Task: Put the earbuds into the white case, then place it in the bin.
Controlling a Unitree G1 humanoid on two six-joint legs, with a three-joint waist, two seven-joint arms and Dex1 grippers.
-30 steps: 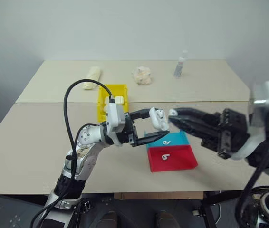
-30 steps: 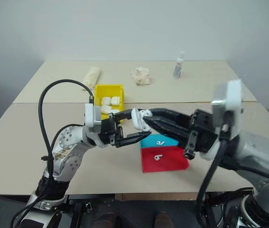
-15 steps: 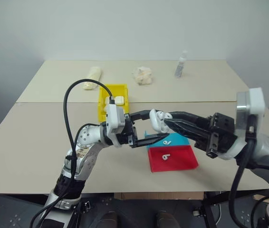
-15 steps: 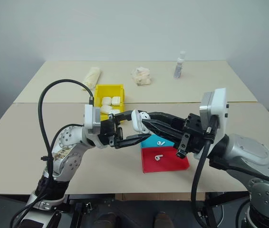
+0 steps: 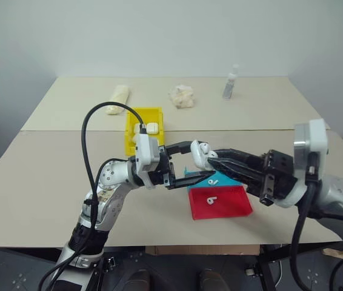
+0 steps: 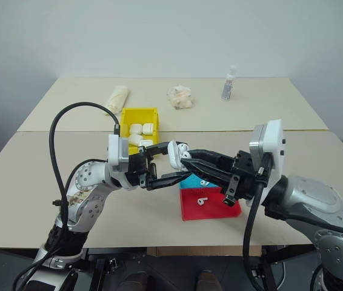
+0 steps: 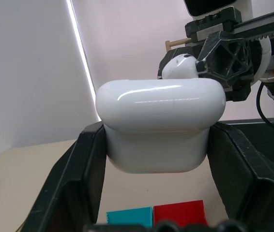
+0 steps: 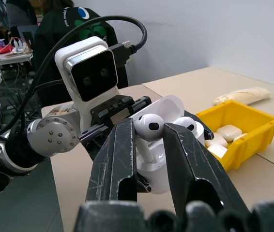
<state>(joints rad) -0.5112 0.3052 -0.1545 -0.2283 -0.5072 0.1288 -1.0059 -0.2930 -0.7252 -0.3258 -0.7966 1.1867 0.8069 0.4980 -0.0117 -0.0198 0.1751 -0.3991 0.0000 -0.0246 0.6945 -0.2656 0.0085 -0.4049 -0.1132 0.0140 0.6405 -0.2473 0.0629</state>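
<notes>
Above the near half of the beige table (image 5: 50, 182), in the left eye view, the left gripper (image 5: 191, 162) holds the white case (image 5: 198, 154) in the air, its two black fingers clamped on the case's sides. The right gripper (image 5: 213, 159) meets it from the right, fingertips at the case's open top. Below them lie the blue tray (image 5: 229, 178) and the red tray (image 5: 231, 203), side by side and touching, each with one earbud (image 5: 210, 199) in it. The yellow bin (image 5: 134, 121) sits further back on the left, with white cases inside. A small bottle (image 5: 229, 82), a crumpled wad (image 5: 181, 96) and a pale roll (image 5: 116, 99) lie at the far edge.

In the right eye view the same pairing shows, the case's lid (image 6: 182, 145) raised.

In the left wrist view the case fills the space between the fingers, gripped on both flanks, with the right gripper's earbud just behind its top.

In the right wrist view the right fingers (image 8: 120, 159) are narrowed onto an earbud (image 8: 148, 126), pinching its bulb, its stem pointing down into the open case; the bin lies beyond.
</notes>
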